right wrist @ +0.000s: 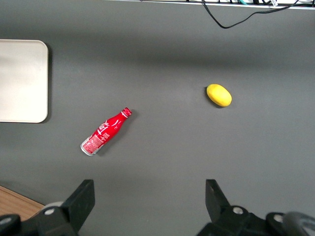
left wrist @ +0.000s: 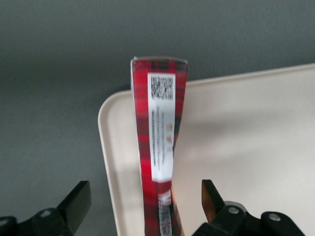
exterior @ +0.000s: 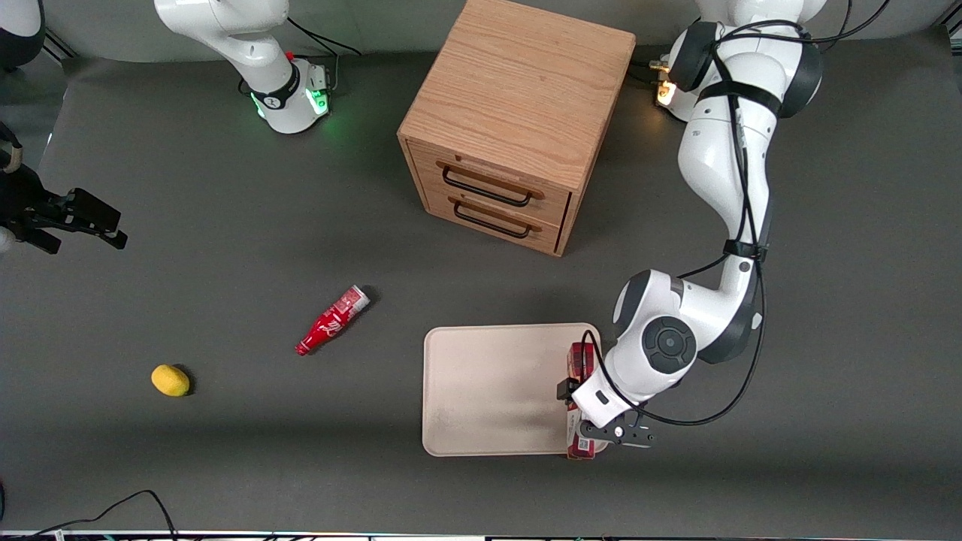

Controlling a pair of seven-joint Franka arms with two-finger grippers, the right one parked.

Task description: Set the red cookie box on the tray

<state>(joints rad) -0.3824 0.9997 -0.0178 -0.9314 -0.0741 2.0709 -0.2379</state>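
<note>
The red cookie box [exterior: 580, 359] [left wrist: 160, 98] rests on its narrow side on the tray [exterior: 488, 391] [left wrist: 246, 137], along the tray's rim toward the working arm's end. The box's white-labelled end reaches just over the rim near the tray's corner closest to the front camera. My left gripper [exterior: 590, 409] [left wrist: 144, 189] hangs over the box's middle and is open. Its fingers [left wrist: 78, 196] stand one on each side of the box, with a gap between each finger and the cardboard. In the front view the wrist hides the middle of the box.
A wooden two-drawer cabinet [exterior: 518, 128] stands farther from the front camera than the tray. A small red bottle [exterior: 331, 319] [right wrist: 106, 132] and a yellow fruit [exterior: 170, 379] [right wrist: 219, 95] lie on the dark table toward the parked arm's end.
</note>
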